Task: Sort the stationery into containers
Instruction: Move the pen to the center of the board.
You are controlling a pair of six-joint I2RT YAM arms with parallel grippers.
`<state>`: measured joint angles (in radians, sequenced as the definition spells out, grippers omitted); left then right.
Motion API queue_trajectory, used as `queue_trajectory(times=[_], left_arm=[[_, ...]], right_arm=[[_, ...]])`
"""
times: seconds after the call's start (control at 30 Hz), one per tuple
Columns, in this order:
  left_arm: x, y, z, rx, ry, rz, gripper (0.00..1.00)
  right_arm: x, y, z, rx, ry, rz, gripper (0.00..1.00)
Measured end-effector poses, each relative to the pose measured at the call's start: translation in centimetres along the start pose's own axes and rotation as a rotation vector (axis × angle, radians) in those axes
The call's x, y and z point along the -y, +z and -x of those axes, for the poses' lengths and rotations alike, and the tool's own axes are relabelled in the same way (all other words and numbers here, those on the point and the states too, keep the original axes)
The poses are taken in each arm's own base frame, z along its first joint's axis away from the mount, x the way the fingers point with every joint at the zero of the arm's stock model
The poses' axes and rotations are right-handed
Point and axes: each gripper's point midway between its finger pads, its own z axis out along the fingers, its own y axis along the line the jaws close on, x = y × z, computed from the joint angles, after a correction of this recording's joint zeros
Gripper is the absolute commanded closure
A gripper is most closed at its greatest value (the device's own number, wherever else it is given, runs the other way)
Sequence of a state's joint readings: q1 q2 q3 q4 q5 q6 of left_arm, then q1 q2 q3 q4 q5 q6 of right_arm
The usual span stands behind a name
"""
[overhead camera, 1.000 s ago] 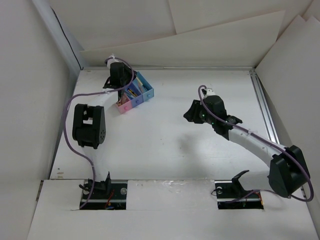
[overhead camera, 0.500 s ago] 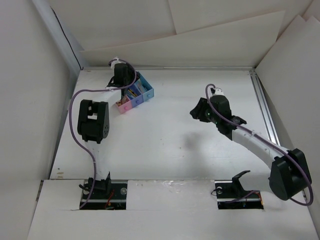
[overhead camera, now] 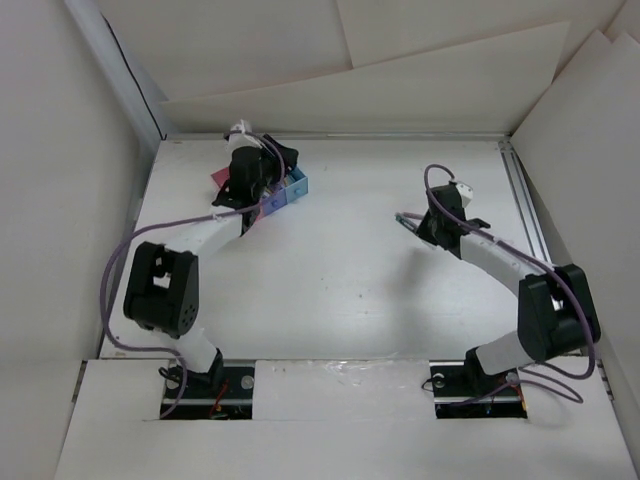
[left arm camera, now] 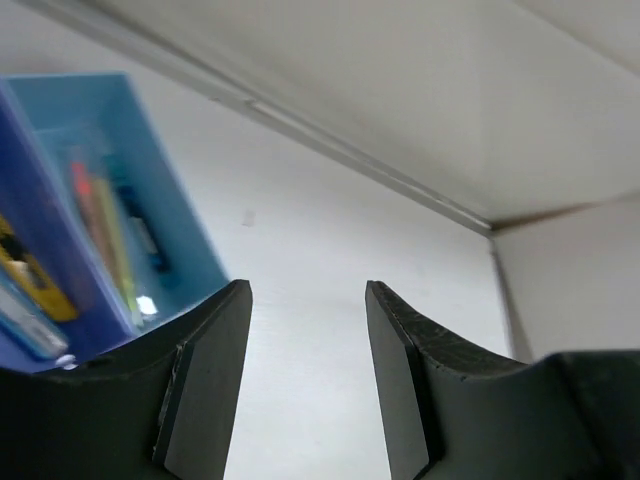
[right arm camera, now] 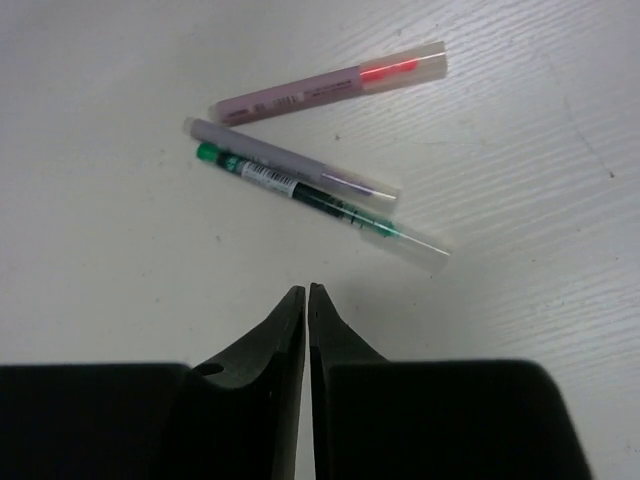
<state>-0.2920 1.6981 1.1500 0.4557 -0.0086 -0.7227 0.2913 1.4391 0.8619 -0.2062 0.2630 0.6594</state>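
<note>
Right claw [right arm camera: 307, 290], pinched shut and empty near the green pen [right arm camera: 322, 200], could shove it aside; left claw [left arm camera: 306, 290] gapes, empty.

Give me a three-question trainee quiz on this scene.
1. How many pens lie on the table ahead of the right gripper?
2. True or false: the right gripper is shut on one of those pens.
3. The left gripper, near the light blue bin, is: A open with nothing between its fingers; B shut on an eraser; C shut on a pen.

Key: 1 three; 2 false, it is shut on nothing; 3 A.
</note>
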Motion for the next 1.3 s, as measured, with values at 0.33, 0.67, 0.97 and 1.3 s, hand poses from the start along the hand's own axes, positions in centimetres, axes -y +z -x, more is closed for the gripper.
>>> queue_trajectory(times=[0.33, 0.67, 0.97, 1.3], left_arm=[[4.1, -9.1, -10.5, -0.16, 0.029, -0.216, 0.57], [2.8, -13.7, -13.2, -0.259, 0.04, -0.285, 0.58], [4.4, -14.9, -11.7, -0.229, 0.06, -0.351, 0.58], [5.8, -17.1, -9.5, -0.17, 0.076, -0.402, 0.59]], right_arm=[[2.8, 4.0, -0.3, -0.078, -0.027, -0.18, 0.55], [2.8, 4.7, 0.8, -0.139, -0.039, -0.152, 0.36], [1.7, 5.1, -1.2, -0.255, -0.066, -0.065, 0.21], [1.0, 4.9, -2.2, -0.315, -0.056, -0.009, 0.17]])
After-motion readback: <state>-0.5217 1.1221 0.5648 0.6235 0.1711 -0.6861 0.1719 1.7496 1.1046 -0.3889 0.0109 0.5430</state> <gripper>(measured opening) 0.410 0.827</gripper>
